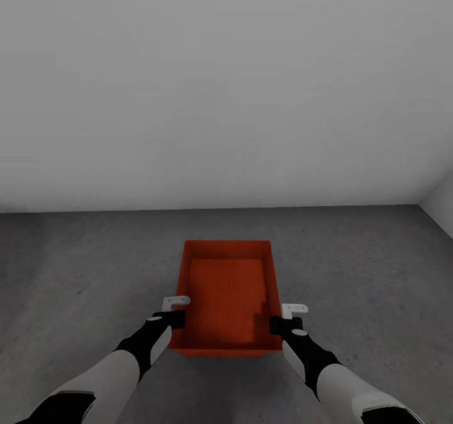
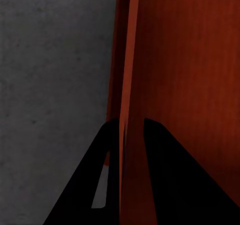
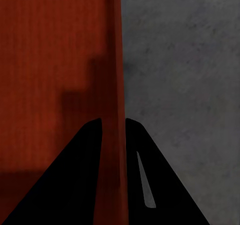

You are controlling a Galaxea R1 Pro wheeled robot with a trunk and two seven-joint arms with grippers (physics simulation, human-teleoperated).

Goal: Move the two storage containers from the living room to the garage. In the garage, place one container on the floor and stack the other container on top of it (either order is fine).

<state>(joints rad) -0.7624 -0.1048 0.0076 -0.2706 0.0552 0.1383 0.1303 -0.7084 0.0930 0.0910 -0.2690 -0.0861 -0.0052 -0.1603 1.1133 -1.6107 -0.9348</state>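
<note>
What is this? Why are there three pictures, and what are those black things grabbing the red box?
This is a robot with two arms, drawn by a computer. The big picture comes from a camera on its head, looking down over both arms. The other two come from small cameras near each pincer, looking along its two fingers.

The red box is an open-top bin. Nothing can be seen inside it. The left pincer pinches the bin's left wall, and the right pincer pinches its right wall. In the close-up pictures the thin red wall stands between two black fingers, one finger inside the bin and one outside.

Under the bin is a dark grey floor, and behind it a plain pale wall. Whether the bin rests on the floor or hangs just above it, I cannot tell.
</note>
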